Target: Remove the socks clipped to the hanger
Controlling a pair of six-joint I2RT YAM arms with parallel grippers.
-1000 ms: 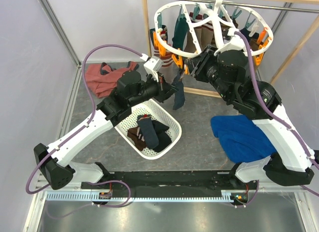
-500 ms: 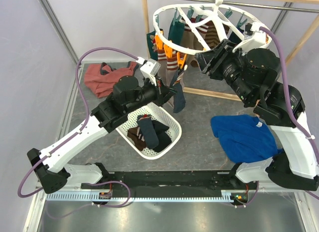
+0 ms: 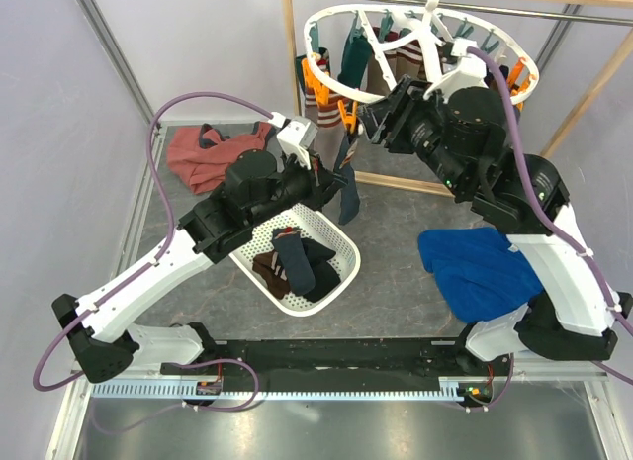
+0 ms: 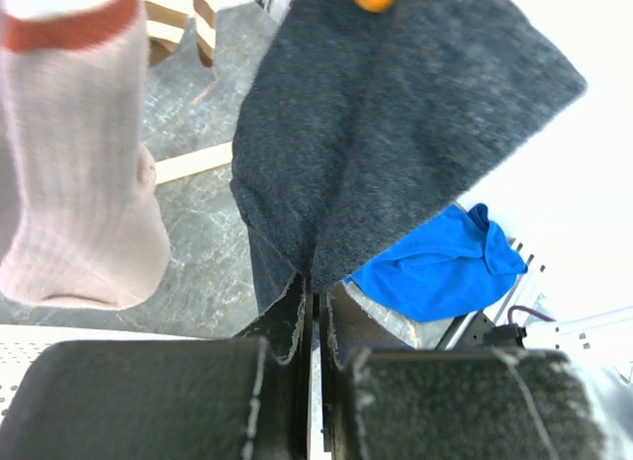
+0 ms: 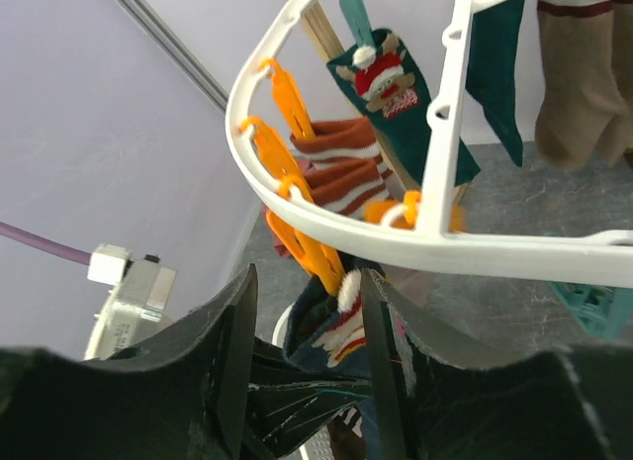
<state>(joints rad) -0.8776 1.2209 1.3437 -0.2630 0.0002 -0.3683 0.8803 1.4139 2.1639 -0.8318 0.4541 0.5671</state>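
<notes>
While both arms reach up at the back of the table (image 3: 396, 272), I see the wooden frame (image 3: 586, 96) carrying the hanger (image 5: 495, 254). It's a white ring, with socks (image 3: 356, 59) dangling below it and orange clips (image 5: 297, 244) along its rim. The blue cloth (image 3: 480, 267) lies on the table at right, near the right arm's base. The white basket (image 3: 331, 287) sits left of centre with a few dark socks inside. The rust-red garment (image 3: 198, 158) is at far left.

A navy sock (image 4: 396, 134) hangs from a clip at the ring's near-left edge. My left pincer (image 4: 315, 292) is clenched on its lower part, fabric pinched flat between the fingers. Beside it hangs a pale pink sock (image 4: 79, 183) with a red band, not gripped.

My right pincer (image 5: 307, 278) is released, jaws spread just under the ring. One orange clip and a red-white cuff (image 5: 346, 317) show between them. I can't tell if either finger touches them.
</notes>
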